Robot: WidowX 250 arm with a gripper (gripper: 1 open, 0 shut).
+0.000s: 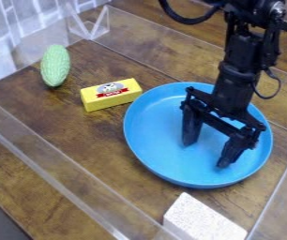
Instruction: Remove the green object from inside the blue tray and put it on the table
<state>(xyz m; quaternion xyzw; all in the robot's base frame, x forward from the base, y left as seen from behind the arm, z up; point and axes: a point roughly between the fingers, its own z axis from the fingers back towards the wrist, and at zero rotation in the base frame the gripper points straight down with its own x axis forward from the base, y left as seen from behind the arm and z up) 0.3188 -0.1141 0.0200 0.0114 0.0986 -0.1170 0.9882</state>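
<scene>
Over the blue tray (158, 155) the gripper (215, 150) hangs spread wide, empty, well apart from the green object (57, 65)

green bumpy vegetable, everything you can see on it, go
The pale green, bumpy-skinned oblong vegetable looks like a plastic bitter gourd with tapered ends. It lies on its side on the dark brown wooden table near the far left corner, close to the clear plastic wall, long axis running roughly away from the camera. It sits outside the round blue tray, apart from the yellow rectangular block. Only the table touches it; the open black gripper is over the tray.
</scene>
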